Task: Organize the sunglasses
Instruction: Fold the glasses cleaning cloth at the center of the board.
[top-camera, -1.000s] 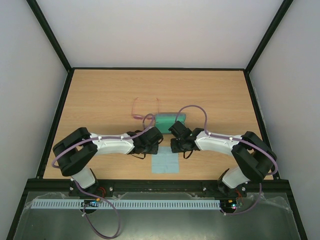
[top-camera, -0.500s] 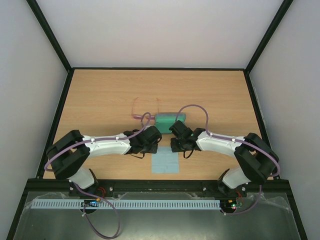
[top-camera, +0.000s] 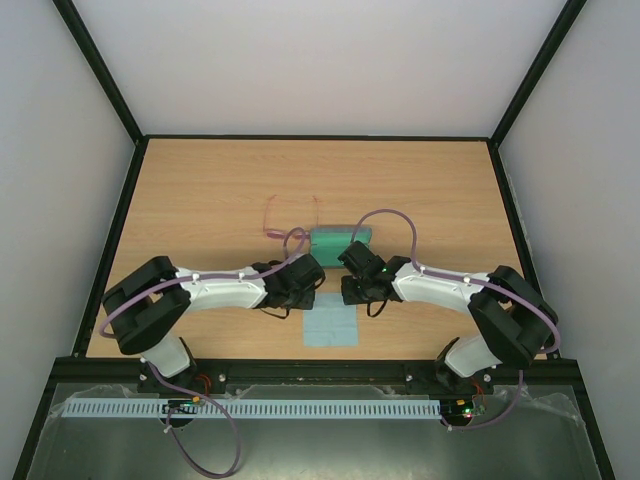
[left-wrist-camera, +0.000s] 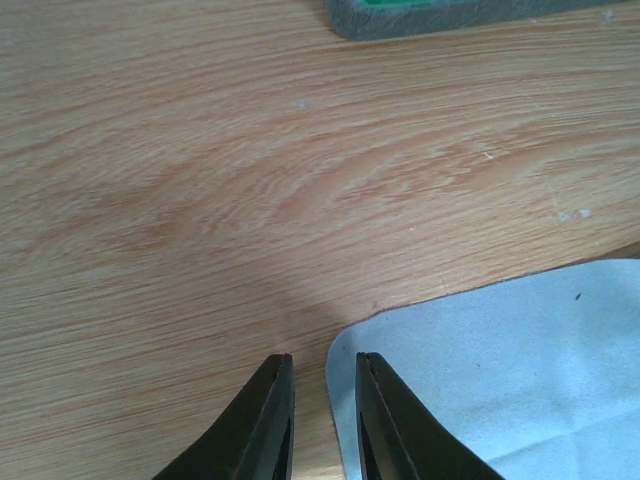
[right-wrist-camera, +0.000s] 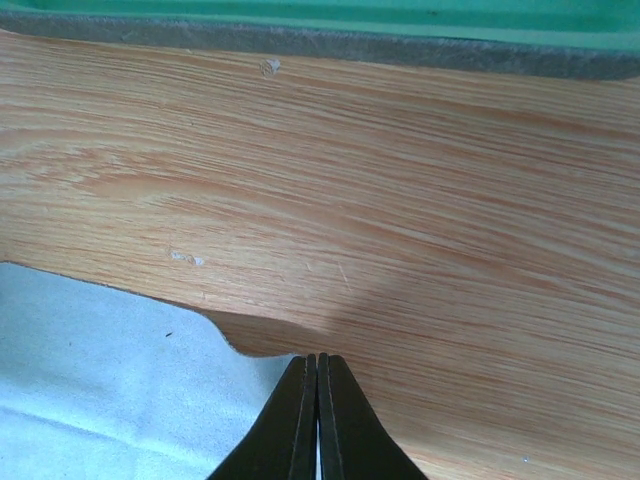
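Note:
The sunglasses (top-camera: 290, 218), a thin pink-red frame, lie on the table left of the grey-blue case (top-camera: 340, 243), which shows its green lining. Neither gripper touches them, and no wrist view shows them. A light-blue cloth (top-camera: 330, 322) lies flat in front of the case. My left gripper (top-camera: 308, 296) (left-wrist-camera: 322, 365) is at the cloth's (left-wrist-camera: 500, 380) far left corner, jaws slightly apart, with the cloth edge lying loose under them. My right gripper (top-camera: 352, 297) (right-wrist-camera: 318, 358) is shut on the cloth's (right-wrist-camera: 100, 370) far right corner, which is a little raised.
The case's grey rim crosses the top of the left wrist view (left-wrist-camera: 450, 15) and of the right wrist view (right-wrist-camera: 300, 40), close ahead of both grippers. Black frame rails (top-camera: 120, 240) border the wooden table (top-camera: 200, 190) on all sides.
My left gripper's jaws have parted a little, and its elbow moved out and back slightly. The right arm, cloth, case and sunglasses have stayed in place.

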